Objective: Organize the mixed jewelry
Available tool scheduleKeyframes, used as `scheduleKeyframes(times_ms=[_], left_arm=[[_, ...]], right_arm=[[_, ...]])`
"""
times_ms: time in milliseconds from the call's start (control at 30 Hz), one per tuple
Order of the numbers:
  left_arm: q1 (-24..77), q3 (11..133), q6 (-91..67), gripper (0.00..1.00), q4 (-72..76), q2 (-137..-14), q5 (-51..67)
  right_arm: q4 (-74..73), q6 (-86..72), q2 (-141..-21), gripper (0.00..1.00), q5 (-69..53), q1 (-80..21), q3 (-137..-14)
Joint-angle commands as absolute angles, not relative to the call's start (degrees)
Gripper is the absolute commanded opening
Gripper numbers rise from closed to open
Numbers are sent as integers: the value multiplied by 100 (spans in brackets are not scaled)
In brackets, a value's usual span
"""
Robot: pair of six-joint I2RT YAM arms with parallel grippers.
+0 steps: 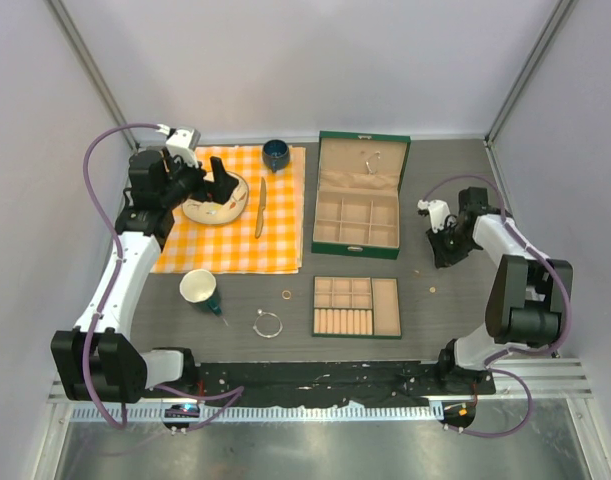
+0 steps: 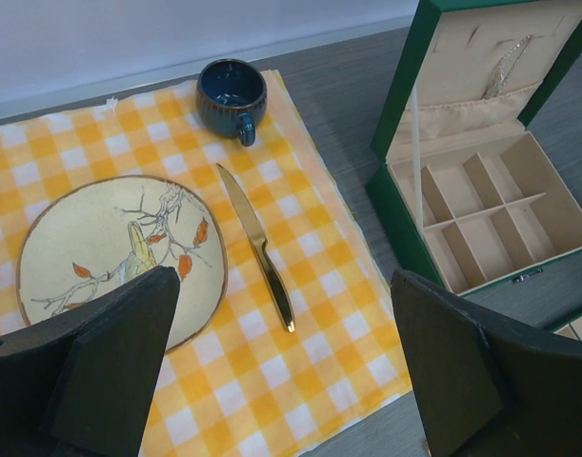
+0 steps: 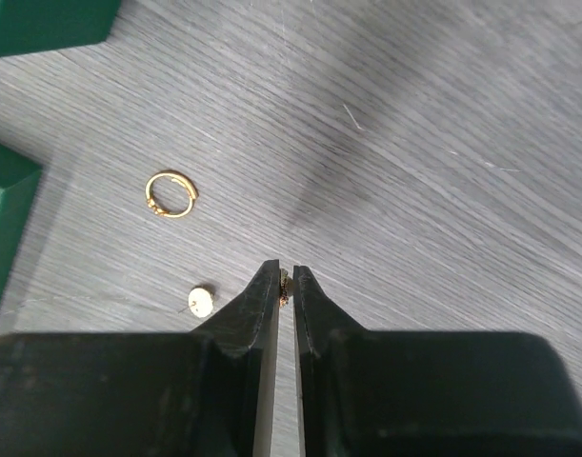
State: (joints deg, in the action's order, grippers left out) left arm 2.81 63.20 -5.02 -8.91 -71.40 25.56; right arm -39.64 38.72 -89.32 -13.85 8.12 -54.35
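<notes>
Tiny dark-gold piece (image 3: 285, 282) is nipped between the tips of the right tool (image 3: 284, 270), which are pressed almost together, low centre of the right wrist view. The top view is too coarse to show it.

Same wrist view only: small gold hoop (image 3: 170, 194) up and left of the tips, white pearl stud (image 3: 201, 303) just left of them. Both lie flat and apart on the worktop (image 3: 443, 143).

Top view only: gold ring (image 1: 286, 295) and silver wire bangle (image 1: 268, 324), lower centre, left of the green tray (image 1: 385, 305), near each other, not touching.

Left tool (image 2: 286, 281) is spread wide and holds nothing. It hangs over the plate (image 2: 52, 248) on the yellow checked cloth (image 2: 319, 238). Gold knife (image 2: 257, 243) lies beside the plate, blue cup (image 2: 230, 93) above it, open green box (image 2: 395, 114) at right.

Worktop is grey wood-grain, with white walls (image 1: 315, 60) around.
</notes>
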Motion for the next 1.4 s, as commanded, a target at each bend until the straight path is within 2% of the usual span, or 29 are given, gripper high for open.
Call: scheduleKeyframes(times_ms=[0, 267, 600, 967, 1367], left_arm=[[299, 6293, -413, 100, -826, -7110, 2672], [299, 6293, -439, 100, -826, -7128, 2646], [299, 6258, -439, 100, -774, -7102, 2610], [299, 6214, -413, 100, -729, -7049, 2540], [299, 6187, -378, 100, -721, -7066, 2522]], right_arm=[[-4490, 3920, -8403, 1, -1547, 826, -5853], [-5115, 3771, -7780, 1, -1907, 396, -6345], [-5133, 3235, -7339, 1, -2013, -957, -6548], [-4457, 2734, -7663, 1, -1837, -2363, -6117], [-3709, 2505, -8288, 1, -1547, -2988, -5757]])
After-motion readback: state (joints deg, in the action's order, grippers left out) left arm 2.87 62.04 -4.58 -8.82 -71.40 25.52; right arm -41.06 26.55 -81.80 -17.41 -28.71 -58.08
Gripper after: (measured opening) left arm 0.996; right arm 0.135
